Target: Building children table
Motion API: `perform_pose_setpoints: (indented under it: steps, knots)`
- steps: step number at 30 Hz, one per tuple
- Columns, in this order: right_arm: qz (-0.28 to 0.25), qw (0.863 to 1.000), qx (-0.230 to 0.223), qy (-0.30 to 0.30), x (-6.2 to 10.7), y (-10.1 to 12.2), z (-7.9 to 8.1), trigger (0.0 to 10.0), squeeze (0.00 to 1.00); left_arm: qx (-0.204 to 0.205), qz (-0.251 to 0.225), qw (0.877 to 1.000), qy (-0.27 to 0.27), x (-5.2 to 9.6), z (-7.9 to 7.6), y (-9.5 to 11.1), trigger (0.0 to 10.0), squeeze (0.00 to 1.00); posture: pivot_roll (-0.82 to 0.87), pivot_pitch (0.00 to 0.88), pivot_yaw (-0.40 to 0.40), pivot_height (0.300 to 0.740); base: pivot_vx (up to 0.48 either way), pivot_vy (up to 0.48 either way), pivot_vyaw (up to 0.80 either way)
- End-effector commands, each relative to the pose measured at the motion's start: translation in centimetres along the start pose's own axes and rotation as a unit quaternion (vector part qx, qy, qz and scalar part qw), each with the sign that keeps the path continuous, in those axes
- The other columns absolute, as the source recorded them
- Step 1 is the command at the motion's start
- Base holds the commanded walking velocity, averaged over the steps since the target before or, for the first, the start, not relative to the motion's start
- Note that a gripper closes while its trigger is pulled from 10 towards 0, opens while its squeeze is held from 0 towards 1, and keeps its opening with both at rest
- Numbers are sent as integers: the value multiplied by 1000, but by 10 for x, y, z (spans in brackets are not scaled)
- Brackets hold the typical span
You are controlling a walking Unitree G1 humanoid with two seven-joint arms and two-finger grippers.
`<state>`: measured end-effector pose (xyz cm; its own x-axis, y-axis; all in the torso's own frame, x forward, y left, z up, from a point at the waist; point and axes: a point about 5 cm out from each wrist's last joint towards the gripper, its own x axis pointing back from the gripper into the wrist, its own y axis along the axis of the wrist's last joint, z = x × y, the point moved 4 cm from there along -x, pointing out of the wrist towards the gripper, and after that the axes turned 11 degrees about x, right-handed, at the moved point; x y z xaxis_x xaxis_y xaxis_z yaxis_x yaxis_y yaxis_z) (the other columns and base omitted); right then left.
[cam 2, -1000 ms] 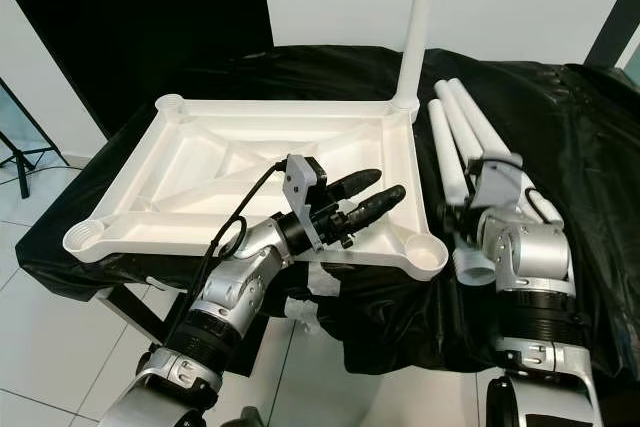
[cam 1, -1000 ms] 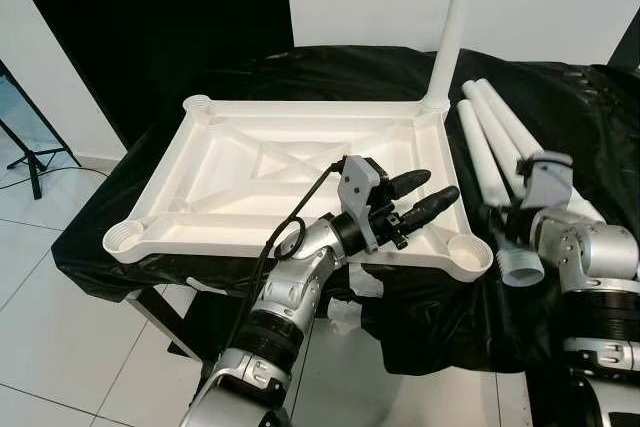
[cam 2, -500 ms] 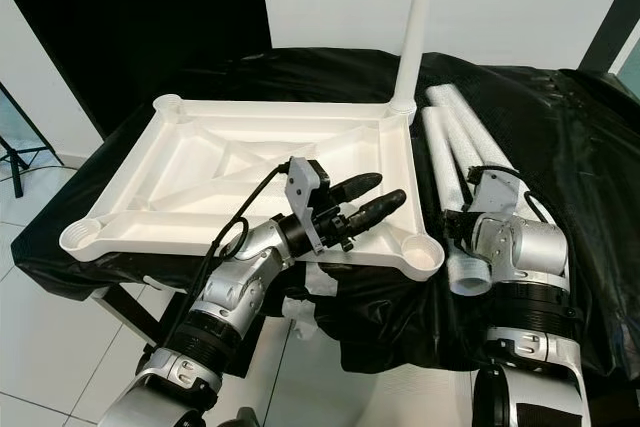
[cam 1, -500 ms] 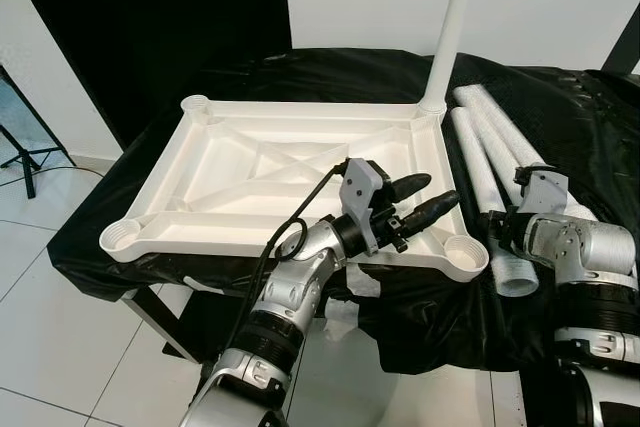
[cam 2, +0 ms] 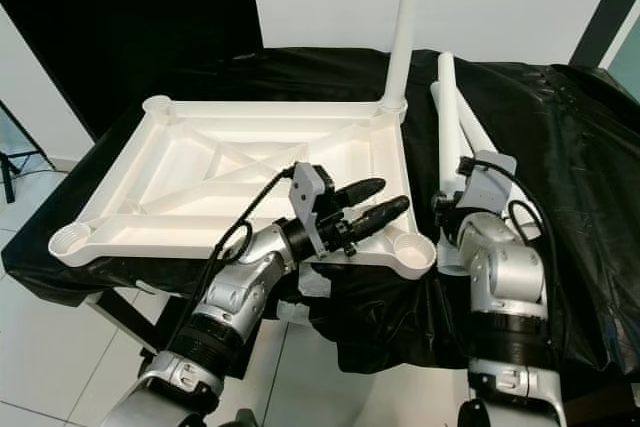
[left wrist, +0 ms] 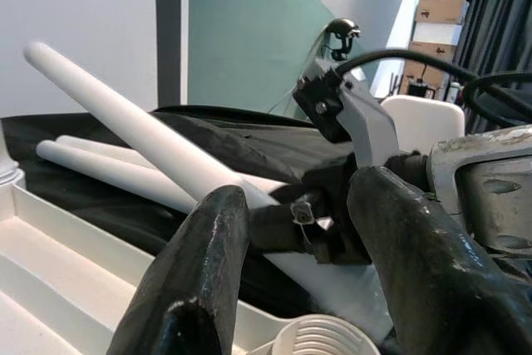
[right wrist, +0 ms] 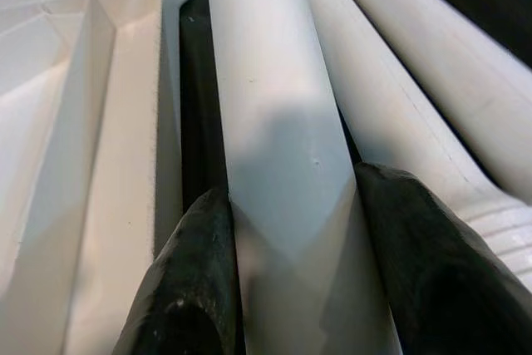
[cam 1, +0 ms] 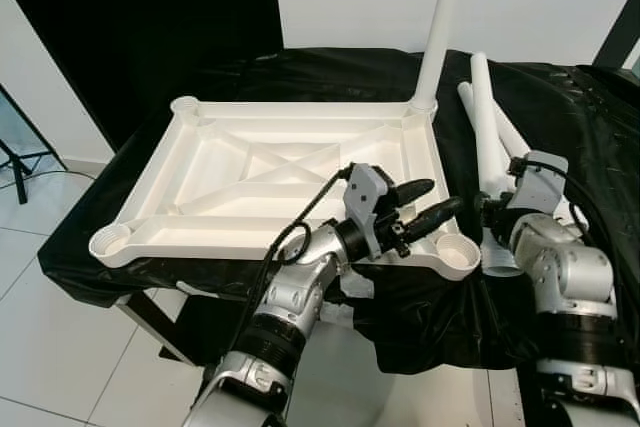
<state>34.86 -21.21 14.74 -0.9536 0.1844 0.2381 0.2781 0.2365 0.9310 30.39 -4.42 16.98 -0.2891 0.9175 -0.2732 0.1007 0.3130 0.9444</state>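
The white table top point(cam 1: 300, 107) lies upside down on the black-draped table. One white leg point(cam 1: 443, 17) stands upright in its far right corner socket. My right gripper point(right wrist: 291, 234) is shut on a second white leg point(cam 1: 485, 137), which slants up off the cloth just right of the top; its threaded end hangs beside the near right socket point(cam 1: 457, 250). Two more legs point(cam 2: 472, 135) lie on the cloth behind it. My left gripper point(cam 1: 425, 202) is open and holds nothing, hovering over the top's near right part with its fingers pointing at that socket.
The black cloth point(cam 1: 330, 72) covers the whole work table and hangs over its front edge. White tiled floor point(cam 1: 60, 347) lies to the left, with a dark tripod foot point(cam 1: 15, 157). A dark doorway point(cam 1: 130, 17) and a white wall stand behind.
My right gripper has raised the leg it grips, so its far end now tilts up off the other legs. The left gripper has stayed put. The camera has shifted a little.
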Motion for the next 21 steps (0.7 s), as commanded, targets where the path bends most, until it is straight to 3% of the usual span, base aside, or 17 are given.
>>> perform_pose_setpoints:
  steps: [1, 2, 3, 4, 5, 6, 7, 9, 12, 16, 18, 19, 21]
  knots:
    - [-77, 995, 59, -18, 8, 25, 6, 0, 0, -2, 1, 1000, 30, 1, 5, -3, 10000, 0, 97, 0, 24, 740, 0, 0, 0]
    - [-77, 995, 59, -18, 8, 25, 6, 0, 0, -2, 1, 1000, 30, 1, 5, -3, 10000, 0, 97, 0, 24, 740, 0, 0, 0]
    - [-112, 987, 105, -50, 13, 33, 3, 1412, 0, 1, -3, 1000, 28, 0, 5, -1, 10000, 0, 97, 0, 25, 740, 0, 0, 0]
    - [-112, 987, 105, -50, 13, 33, 3, 1412, 0, 1, -3, 1000, 28, 0, 5, -1, 10000, 0, 97, 0, 25, 740, 0, 0, 0]
    - [-137, 976, 143, -86, 18, 38, -3, 4549, 0, 6, -8, 1000, 27, 0, 5, 0, 10000, 0, 97, 0, 27, 740, 0, 0, 0]
    - [-137, 976, 143, -86, 18, 38, -3, 4549, 0, 6, -8, 1000, 27, 0, 5, 0, 10000, 0, 97, 0, 27, 740, 0, 0, 0]
    - [-153, 965, 170, -125, 22, 40, -11, 10000, 0, 11, -14, 999, 27, 0, 5, 3, 10000, 0, 96, 0, 29, 740, 0, 0, 0]
    - [-174, 949, 196, -177, 28, 43, -24, 10000, 0, 18, -24, 999, 27, -1, 6, 7, 10000, 0, 97, 0, 31, 740, 0, 0, 0]
    - [-185, 940, 210, -195, 31, 46, -28, 10000, 0, 20, -27, 999, 27, -1, 7, 9, 10000, 0, 97, 0, 35, 740, 0, 0, 0]
    - [-217, 918, 235, -236, 41, 54, -34, 10000, 0, 20, -28, 999, 28, 0, 8, 9, 10000, 0, 96, 0, 38, 740, 0, 0, 0]
    - [-262, 893, 269, -248, 48, 69, -28, 10000, 0, 23, -36, 999, 27, -1, 10, 14, 10000, 0, 96, 0, 41, 740, 0, 0, 0]
    - [-262, 893, 269, -248, 48, 69, -28, 10000, 0, 23, -36, 999, 27, -1, 10, 14, 10000, 0, 96, 0, 41, 740, 0, 0, 0]
    - [-298, 872, 298, -248, 54, 77, -21, 10000, 0, 33, -51, 998, 28, -2, 11, 21, 10000, 0, 98, 0, 40, 740, 0, 0, 0]
